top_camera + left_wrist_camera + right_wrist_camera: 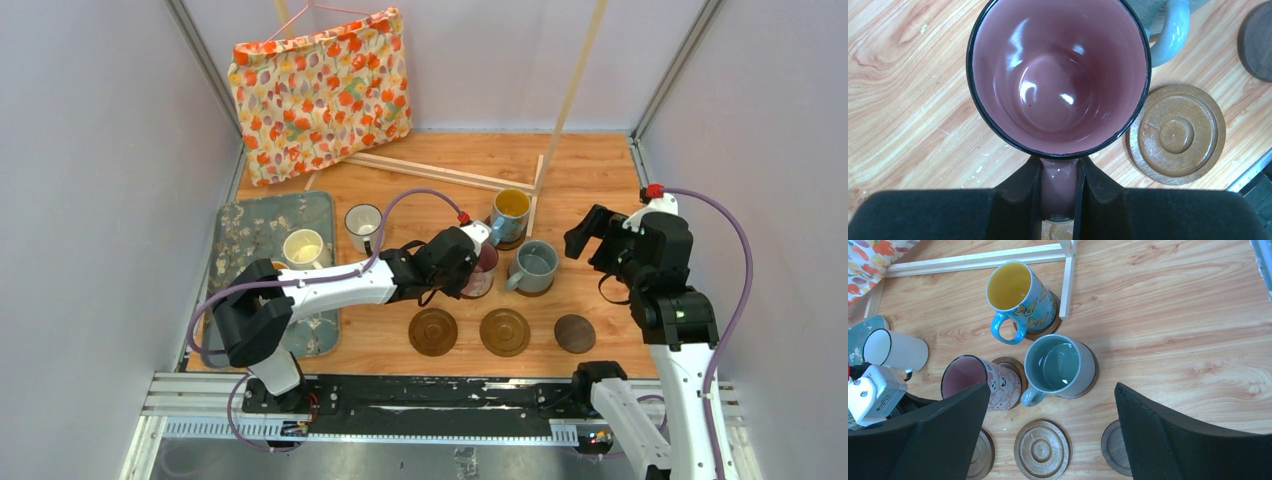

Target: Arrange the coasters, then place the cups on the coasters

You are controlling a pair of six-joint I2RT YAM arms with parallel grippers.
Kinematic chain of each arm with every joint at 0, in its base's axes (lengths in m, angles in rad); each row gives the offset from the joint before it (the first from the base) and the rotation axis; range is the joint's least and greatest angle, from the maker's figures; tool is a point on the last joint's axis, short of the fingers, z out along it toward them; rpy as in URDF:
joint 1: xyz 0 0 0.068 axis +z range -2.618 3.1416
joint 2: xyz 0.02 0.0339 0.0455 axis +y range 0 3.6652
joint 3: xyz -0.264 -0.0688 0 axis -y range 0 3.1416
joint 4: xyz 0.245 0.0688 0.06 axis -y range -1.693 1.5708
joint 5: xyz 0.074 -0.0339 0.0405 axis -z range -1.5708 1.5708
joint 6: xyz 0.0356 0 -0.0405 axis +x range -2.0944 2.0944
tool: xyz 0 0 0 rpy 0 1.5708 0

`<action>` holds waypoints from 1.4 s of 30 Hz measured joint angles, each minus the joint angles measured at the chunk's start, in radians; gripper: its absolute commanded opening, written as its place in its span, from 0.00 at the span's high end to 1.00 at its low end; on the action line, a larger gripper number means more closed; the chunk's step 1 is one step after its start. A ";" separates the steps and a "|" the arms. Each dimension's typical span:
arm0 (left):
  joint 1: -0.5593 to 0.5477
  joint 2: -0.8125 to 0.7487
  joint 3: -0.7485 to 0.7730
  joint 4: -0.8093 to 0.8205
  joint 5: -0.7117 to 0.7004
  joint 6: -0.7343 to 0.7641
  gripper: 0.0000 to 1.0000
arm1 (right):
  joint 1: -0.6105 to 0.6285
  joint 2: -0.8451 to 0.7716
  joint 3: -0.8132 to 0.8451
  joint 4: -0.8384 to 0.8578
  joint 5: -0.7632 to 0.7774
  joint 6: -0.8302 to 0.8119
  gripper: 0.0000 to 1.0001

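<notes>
My left gripper [462,270] [1060,165] is shut on the handle of the pink cup [482,270] [1058,75] [980,382], which sits upright over a coaster [1016,367]; I cannot tell whether it rests on it. The blue cup with a yellow inside [510,214] [1020,297] and the grey-blue cup [535,265] [1060,365] each stand on a coaster. Three bare coasters [432,331] [505,331] [575,333] lie in a row in front. My right gripper [600,235] [1050,390] hovers open and holds nothing, to the right of the cups.
A cream cup [303,248] and a white dark-rimmed cup [362,228] [895,350] stand at the grey floral mat [250,225] on the left. A flowered fabric bag [320,90] leans at the back, with a thin wooden frame [450,175] lying behind the cups.
</notes>
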 measured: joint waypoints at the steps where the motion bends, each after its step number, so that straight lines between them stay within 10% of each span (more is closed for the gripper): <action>1: 0.000 0.002 0.000 0.003 0.000 0.000 1.00 | 0.000 0.000 0.000 0.000 0.000 0.000 0.00; 24: -0.002 0.013 -0.002 0.023 -0.038 0.003 1.00 | 0.000 0.000 0.000 -0.003 0.000 0.000 0.00; 42: -0.002 0.013 -0.006 0.021 -0.060 -0.019 0.63 | 0.000 -0.009 0.000 -0.007 0.000 0.000 0.00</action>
